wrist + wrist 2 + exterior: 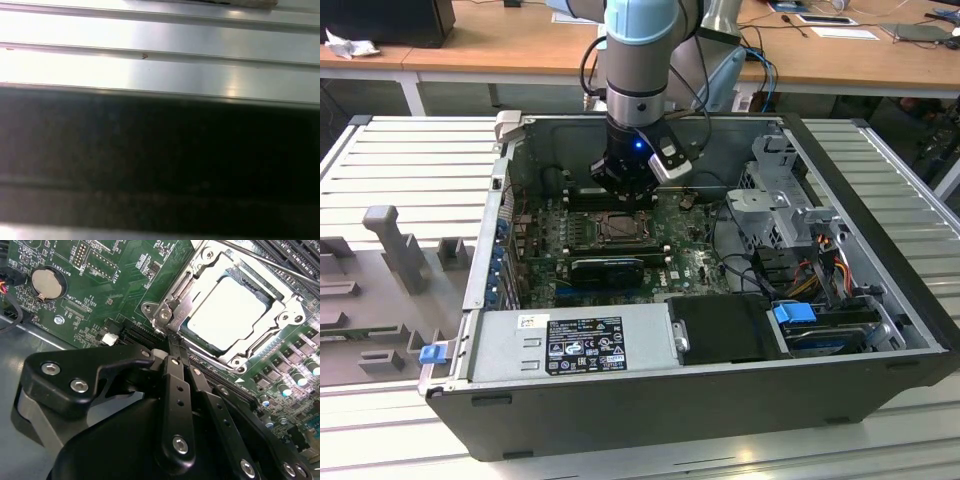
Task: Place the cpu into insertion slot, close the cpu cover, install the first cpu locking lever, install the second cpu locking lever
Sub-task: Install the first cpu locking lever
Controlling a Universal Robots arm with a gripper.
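You have the gripper [176,347] down inside the open case [880,300], its fingers [176,405] clenched together with nothing between them, tips touching the corner of the slot [165,315]. The cpu [227,310] already sits in the slot, pale and flat, with the cover [272,327] lying closed around it so the chip shows through its window. A thin lever [270,265] runs along the slot's far side from the gripper. In the exterior view the slot [616,230] lies just below the arm [638,90], with a black card [608,268] just beside the slot.
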